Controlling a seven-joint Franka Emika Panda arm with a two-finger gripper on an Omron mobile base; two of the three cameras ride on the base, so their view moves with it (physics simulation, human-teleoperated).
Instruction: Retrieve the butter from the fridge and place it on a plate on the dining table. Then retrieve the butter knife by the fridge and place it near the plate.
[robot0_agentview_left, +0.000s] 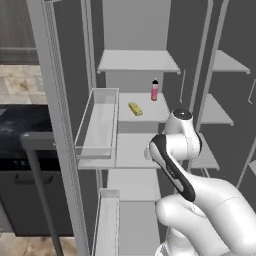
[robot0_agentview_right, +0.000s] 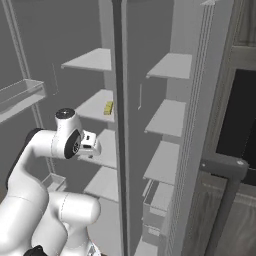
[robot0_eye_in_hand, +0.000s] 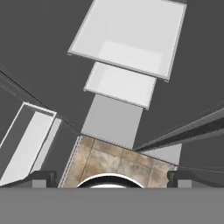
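The fridge (robot0_agentview_left: 137, 61) (robot0_agentview_right: 172, 66) stands open in front of me, with pale shelves in two columns. The butter (robot0_agentview_left: 135, 108) (robot0_agentview_right: 108, 107), a small yellow stick, lies on a middle shelf of the left column. My hand (robot0_agentview_right: 89, 141) hangs below and in front of that shelf, well short of the butter. In the hand view my gripper (robot0_eye_in_hand: 112, 177) is open with nothing between its fingertips (robot0_eye_in_hand: 41, 177), and it looks down on the lower shelves (robot0_eye_in_hand: 120, 83) and the tiled floor (robot0_eye_in_hand: 118, 159). The plate, the dining table and the butter knife are out of view.
A pink bottle (robot0_agentview_left: 154, 90) stands just behind the butter. The left door (robot0_agentview_left: 55, 100) is swung out with a clear bin (robot0_agentview_left: 97, 125) and a dark bar handle (robot0_agentview_left: 37, 175). The right door (robot0_agentview_right: 200, 125) flanks my other side. A black counter (robot0_agentview_left: 20, 125) lies left.
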